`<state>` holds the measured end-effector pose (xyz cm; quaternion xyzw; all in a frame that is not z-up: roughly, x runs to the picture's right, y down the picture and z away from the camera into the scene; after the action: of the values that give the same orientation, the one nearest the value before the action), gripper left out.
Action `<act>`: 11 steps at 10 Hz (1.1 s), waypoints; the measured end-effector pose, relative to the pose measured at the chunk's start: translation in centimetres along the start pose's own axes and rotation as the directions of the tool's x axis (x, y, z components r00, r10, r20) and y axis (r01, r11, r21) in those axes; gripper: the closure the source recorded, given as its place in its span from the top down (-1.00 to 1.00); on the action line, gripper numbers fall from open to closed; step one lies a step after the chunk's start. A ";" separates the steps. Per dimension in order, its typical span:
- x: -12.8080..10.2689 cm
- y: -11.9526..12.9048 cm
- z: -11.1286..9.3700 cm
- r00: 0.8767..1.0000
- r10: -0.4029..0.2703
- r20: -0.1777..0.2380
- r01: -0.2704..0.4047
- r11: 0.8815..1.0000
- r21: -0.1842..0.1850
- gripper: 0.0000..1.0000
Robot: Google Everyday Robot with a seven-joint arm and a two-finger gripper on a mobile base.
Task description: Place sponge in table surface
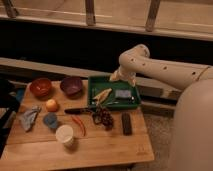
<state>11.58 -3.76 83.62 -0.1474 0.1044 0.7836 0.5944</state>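
Jaws apart and empty, the gripper [116, 76] hovers mid-frame, just up-left of the sponge [123, 94], which lies left-to-right in the green tray [92, 86].

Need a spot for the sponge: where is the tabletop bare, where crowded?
Bare: the table surface along the front edge, bordered by the white cup, grapes and black bar. Crowded: the left half and around the knife. The open gripper hangs over the green tray, where the sponge lies.
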 end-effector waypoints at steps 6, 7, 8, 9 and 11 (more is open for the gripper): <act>0.3 -1.0 4.7 0.995 0.040 -0.095 -0.046 0.997 -0.068 0.60; 0.3 -0.8 4.7 0.995 0.037 -0.095 -0.043 0.997 -0.069 0.60; 0.4 -0.8 4.7 0.995 0.036 -0.096 -0.043 0.997 -0.069 0.60; 0.4 -0.8 4.7 0.995 0.037 -0.096 -0.044 0.997 -0.068 0.60; 0.1 -1.0 5.4 0.996 0.037 -0.081 -0.042 0.997 -0.062 0.60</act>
<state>11.97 -1.58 88.62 -0.1954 0.1057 0.7918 0.5690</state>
